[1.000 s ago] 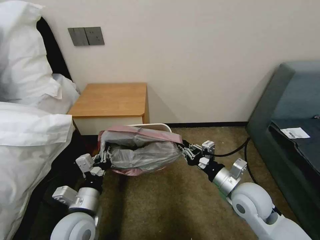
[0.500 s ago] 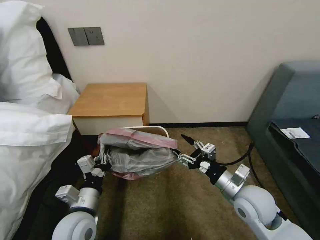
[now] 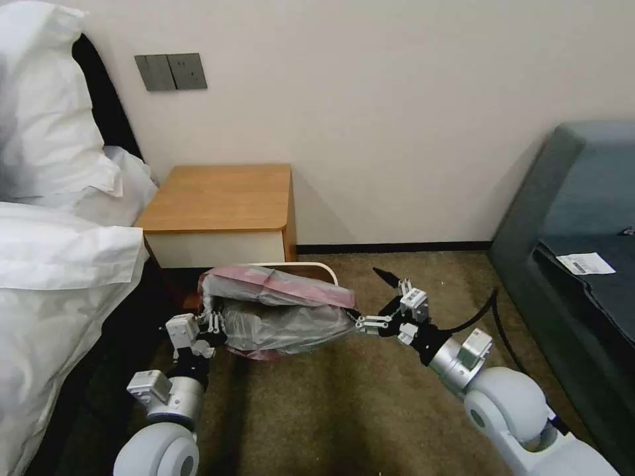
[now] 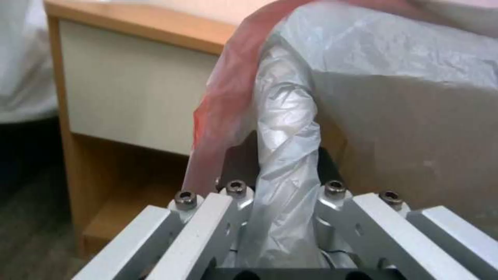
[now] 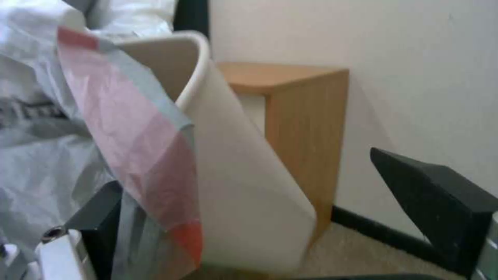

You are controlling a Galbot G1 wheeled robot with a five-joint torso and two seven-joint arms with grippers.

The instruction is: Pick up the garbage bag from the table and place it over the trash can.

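Observation:
The grey garbage bag (image 3: 281,317) with its pink-red band lies crumpled over the mouth of the trash can, whose cream rim (image 3: 301,266) shows behind it. The can stands on the carpet in front of the wooden table (image 3: 221,197). My left gripper (image 3: 213,324) is shut on a twisted fold of the bag (image 4: 286,124) at the can's left side. At the can's right side my right gripper (image 3: 372,299) is open; the bag's band (image 5: 136,132) hangs over the rim (image 5: 200,66) beside one of its fingers (image 5: 433,202).
A bed with white pillows (image 3: 53,198) fills the left. On the right stands a dark grey sofa (image 3: 582,218) with a paper slip on it. A black cable (image 3: 486,307) runs over the carpet near my right arm. The wall is close behind the table.
My right gripper has opened, let go of the bag's right edge and drawn back a little. My left gripper has shifted slightly right and nearer, still holding the bag, which has sunk lower onto the can.

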